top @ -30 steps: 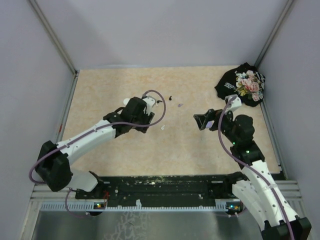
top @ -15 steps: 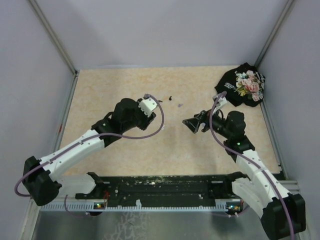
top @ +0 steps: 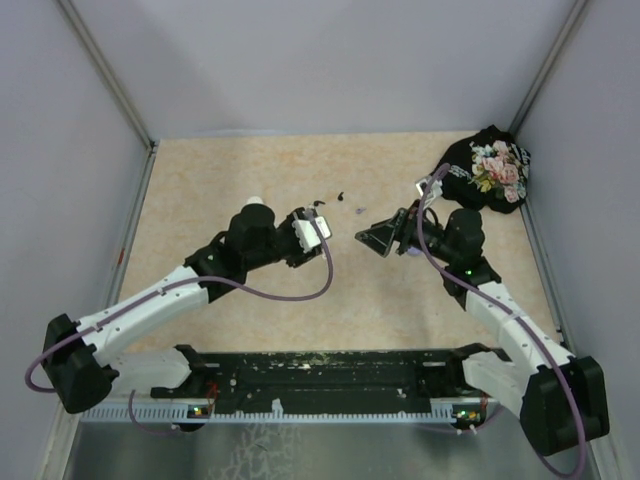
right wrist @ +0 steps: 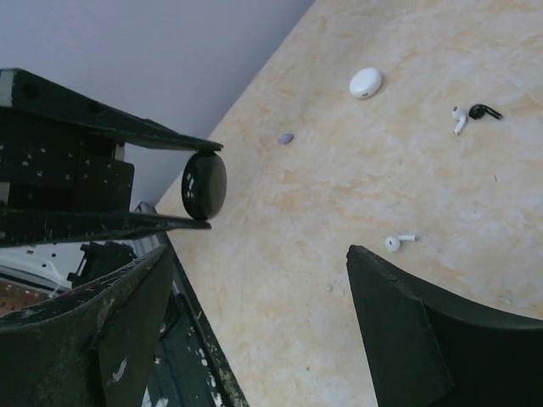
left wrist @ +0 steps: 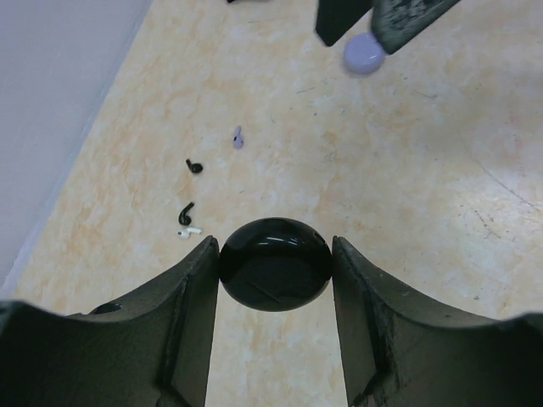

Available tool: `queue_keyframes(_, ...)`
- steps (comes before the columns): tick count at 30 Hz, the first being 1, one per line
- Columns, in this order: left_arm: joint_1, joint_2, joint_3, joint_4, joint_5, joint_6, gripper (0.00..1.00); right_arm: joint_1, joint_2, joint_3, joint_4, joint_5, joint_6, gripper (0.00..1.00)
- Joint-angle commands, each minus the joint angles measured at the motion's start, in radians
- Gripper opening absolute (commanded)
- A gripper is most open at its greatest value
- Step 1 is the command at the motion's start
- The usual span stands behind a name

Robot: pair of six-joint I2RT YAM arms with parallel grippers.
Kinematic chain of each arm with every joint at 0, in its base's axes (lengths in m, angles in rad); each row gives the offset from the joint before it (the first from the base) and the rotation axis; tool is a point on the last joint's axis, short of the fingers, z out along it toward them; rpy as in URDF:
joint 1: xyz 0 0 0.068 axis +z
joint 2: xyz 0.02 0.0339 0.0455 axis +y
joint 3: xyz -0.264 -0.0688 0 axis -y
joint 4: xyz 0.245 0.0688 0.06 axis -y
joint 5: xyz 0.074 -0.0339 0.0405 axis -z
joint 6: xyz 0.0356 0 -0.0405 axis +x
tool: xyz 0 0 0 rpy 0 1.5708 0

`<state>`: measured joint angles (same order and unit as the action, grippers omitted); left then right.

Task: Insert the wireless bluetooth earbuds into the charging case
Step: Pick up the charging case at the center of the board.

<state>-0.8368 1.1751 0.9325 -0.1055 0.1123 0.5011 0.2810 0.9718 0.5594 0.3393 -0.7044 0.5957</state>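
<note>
My left gripper (left wrist: 276, 254) is shut on a round black charging case (left wrist: 276, 264), held by its rim above the table. The same case (right wrist: 204, 186) shows edge-on in the right wrist view. My right gripper (top: 372, 237) faces it from the right with its jaws open and empty (right wrist: 261, 254). Loose earbuds lie on the table: a purple earbud (left wrist: 237, 137), two black earbuds (left wrist: 194, 166) (left wrist: 185, 210) and a white earbud (left wrist: 188, 230). Another white earbud (right wrist: 397, 242) lies near my right finger. A lavender case (left wrist: 365, 52) sits under the right gripper's fingers (left wrist: 339, 17).
A white round case (right wrist: 366, 82) lies further out on the table, with a white bud (right wrist: 459, 119) and a black bud (right wrist: 485, 111) beside it. A black floral pouch (top: 485, 168) sits in the back right corner. Walls enclose the table on three sides.
My left gripper has swung right toward the centre, still holding the black case. My right arm has moved left toward it, with its jaws narrowing a little but still open.
</note>
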Motion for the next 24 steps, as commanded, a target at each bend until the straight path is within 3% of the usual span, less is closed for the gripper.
queue_keyframes(1,-0.036,-0.009,0.005,0.061,0.079,0.087,0.47,0.042,0.020,0.088,0.089,-0.029,0.020,0.81)
queue_keyframes(24,-0.109,0.070,0.060,0.059,0.031,0.138,0.46,0.226,0.144,0.152,0.021,0.033,-0.057,0.53)
